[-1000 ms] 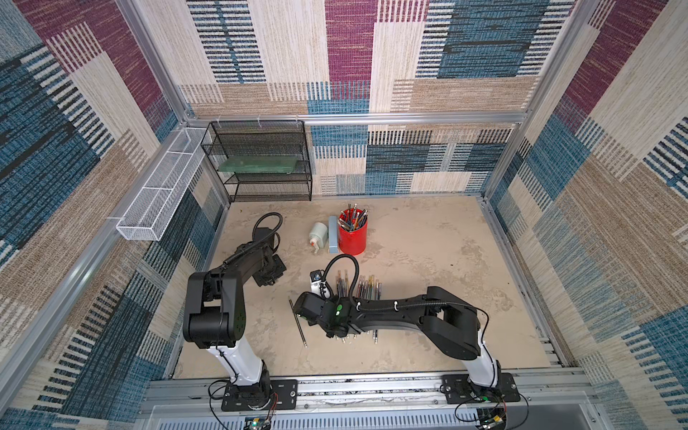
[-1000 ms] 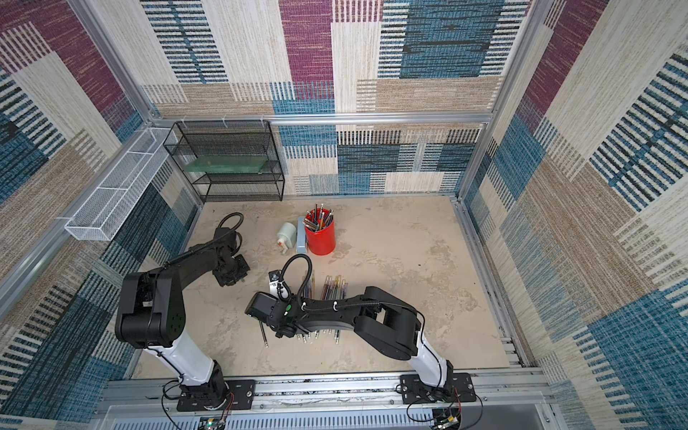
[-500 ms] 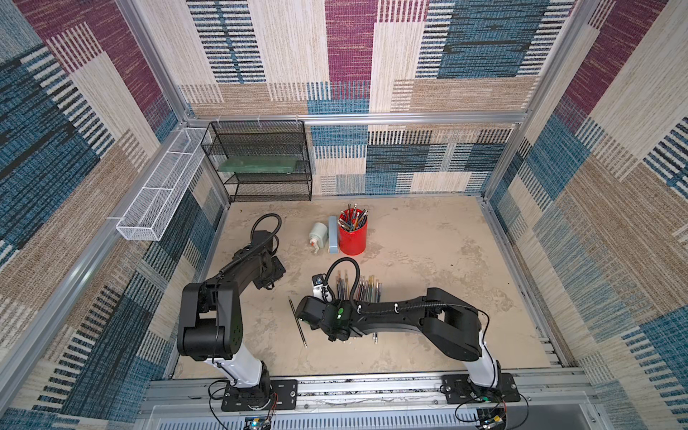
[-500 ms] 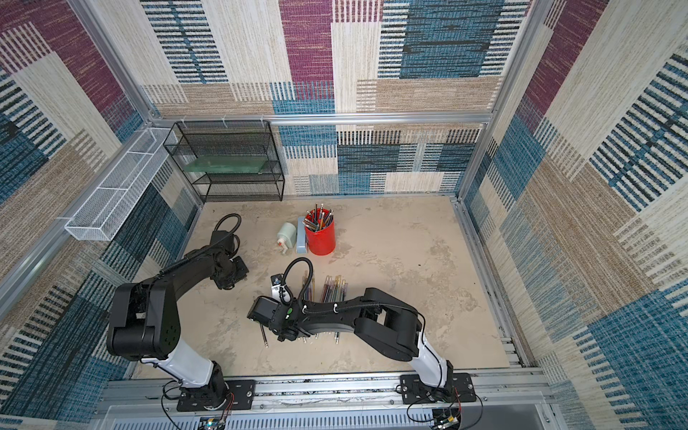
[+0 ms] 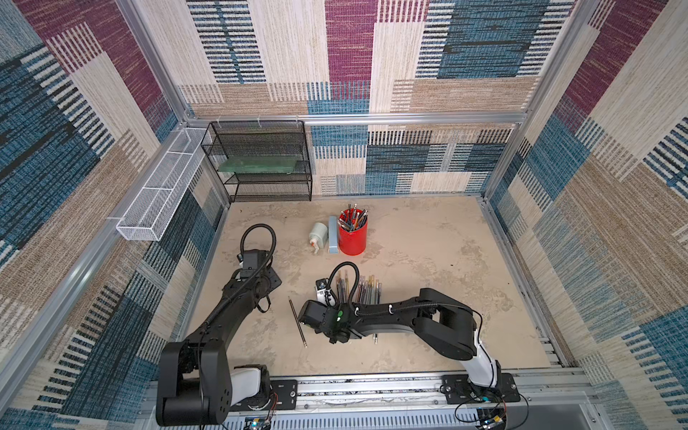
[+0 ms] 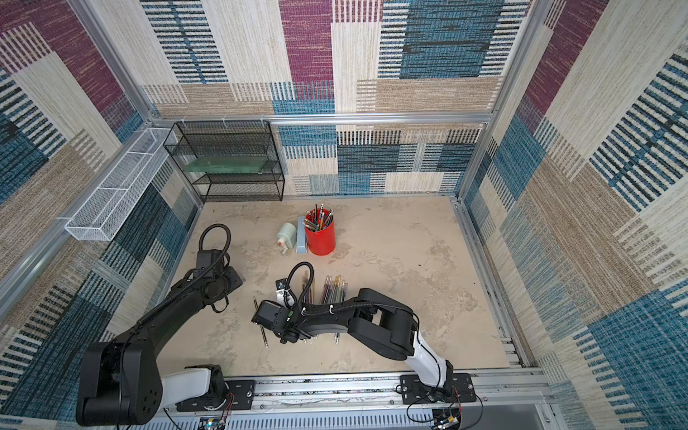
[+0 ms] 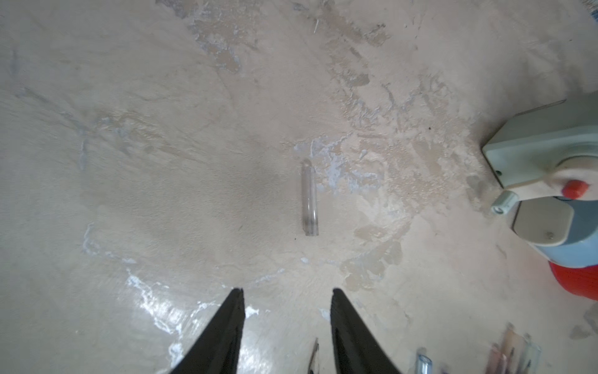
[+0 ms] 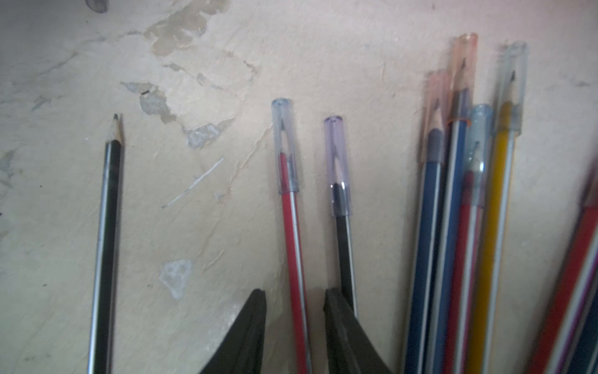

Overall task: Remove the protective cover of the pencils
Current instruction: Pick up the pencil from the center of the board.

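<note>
1. Your left gripper point(image 7: 286, 291) stands spread, wider than a second ago. A short clear plastic cap point(image 7: 309, 199) lies loose on the beige bench point(image 7: 129, 129) ahead of it, so one cover looks finished.
2. The black silver-striped pencil point(image 8: 105, 243) lies bare, well apart from the others.
3. Your right gripper point(image 8: 294, 291) is narrowing, with its jaws either side of the red white-striped pencil point(image 8: 293, 226) but not yet pinching it.
4. That pencil is still capped and is likely next. The other capped striped pencils point(image 8: 453, 226) lie beside it.

Robot lab cell: carpet-tile walls point(image 5: 350, 56), alu frame point(image 5: 372, 118), 2 bench-mtd arms point(image 5: 231, 320).
</note>
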You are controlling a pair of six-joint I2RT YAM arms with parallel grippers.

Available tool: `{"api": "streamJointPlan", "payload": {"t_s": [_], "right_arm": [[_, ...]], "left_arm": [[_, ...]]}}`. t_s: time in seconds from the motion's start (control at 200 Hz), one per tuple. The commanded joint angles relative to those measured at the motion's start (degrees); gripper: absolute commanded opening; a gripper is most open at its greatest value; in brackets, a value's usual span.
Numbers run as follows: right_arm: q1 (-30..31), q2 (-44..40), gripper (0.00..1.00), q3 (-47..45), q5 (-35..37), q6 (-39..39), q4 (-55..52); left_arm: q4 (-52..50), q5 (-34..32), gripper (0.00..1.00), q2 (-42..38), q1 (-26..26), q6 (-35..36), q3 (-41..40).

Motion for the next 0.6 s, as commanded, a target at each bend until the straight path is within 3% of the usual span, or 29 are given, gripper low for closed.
{"api": "streamJointPlan", "payload": {"t_s": [0.0, 0.085, 0.105, 0.135, 0.145, 0.28, 0.326, 0.351, 0.506, 0.596], "right_arm": [[0.07, 0.24, 0.34, -0.77, -0.21, 1.17, -0.78], [0.04, 0.24, 0.29, -1.12, -0.66, 1.27, -0.65], [0.16, 0.24, 0.29, -1.16, -0.75, 1.24, -0.60], [0.17, 0.24, 0.28, -1.23, -0.76, 1.25, -0.69], [0.24, 0.24, 0.28, -1.26, -0.76, 1.27, -0.69], [0.34, 0.58, 0.25, -1.16, -1.02, 1.24, -0.61], [0.34, 0.66, 0.24, -1.07, -1.14, 1.24, -0.52], [0.27, 0.68, 0.23, -0.97, -1.20, 1.20, -0.42], [0.30, 1.01, 0.17, -0.39, -1.46, 1.00, -0.08], [0.27, 1.38, 0.14, 0.28, -1.89, 0.87, -0.05]], "left_arm": [[2.00, -3.27, 0.55, -2.88, 0.10, -1.52, -1.12], [2.69, -5.39, 0.70, -6.59, 0.05, -2.65, -3.28], [2.76, -5.88, 0.76, -7.45, 0.10, -2.93, -3.98], [2.80, -6.76, 0.97, -8.62, 0.10, -3.52, -4.74], [2.81, -7.16, 1.00, -9.10, 0.10, -3.63, -5.02], [0.75, -9.39, 0.99, -10.63, 0.15, -5.18, -5.32], [1.27, -8.61, 0.81, -10.45, 0.11, -4.49, -5.17], [1.49, -8.36, 0.77, -10.23, 0.10, -4.37, -5.11], [-0.10, -9.42, 0.81, -9.08, 0.19, -5.89, -3.91], [1.64, -10.12, 0.90, -10.47, 0.19, -6.61, -5.05]]}}
